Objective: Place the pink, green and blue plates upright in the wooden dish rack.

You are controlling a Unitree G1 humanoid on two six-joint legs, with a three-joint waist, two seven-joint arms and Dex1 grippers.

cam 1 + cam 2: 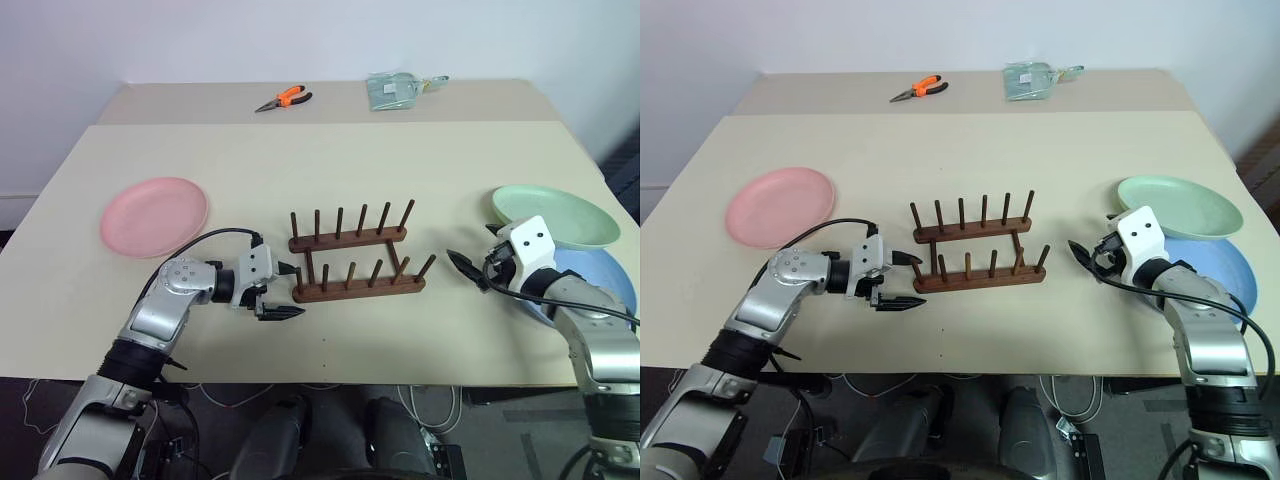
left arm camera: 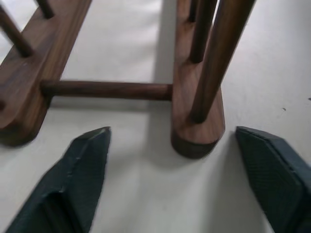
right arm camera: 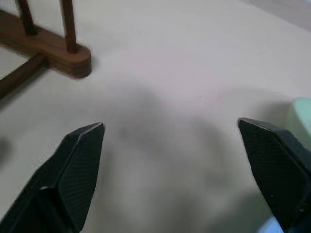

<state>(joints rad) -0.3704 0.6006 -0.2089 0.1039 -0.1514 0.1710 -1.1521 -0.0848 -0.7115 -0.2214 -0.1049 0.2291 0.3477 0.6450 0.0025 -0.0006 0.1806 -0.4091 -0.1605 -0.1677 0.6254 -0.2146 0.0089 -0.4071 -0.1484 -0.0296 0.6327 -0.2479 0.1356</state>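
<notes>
The small dark brown wooden dish rack [image 1: 355, 255] (two base bars, thin upright pegs) stands plateless; left gripper [image 1: 284, 291] and right gripper [image 1: 464, 267] both gape, holding nothing

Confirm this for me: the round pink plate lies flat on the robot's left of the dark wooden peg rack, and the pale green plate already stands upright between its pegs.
One thing is wrong: the pale green plate lies flat on the table, overlapping the blue plate, right of the dark wooden peg rack. The left eye view shows it. The round pink plate does lie flat on the left.
</notes>
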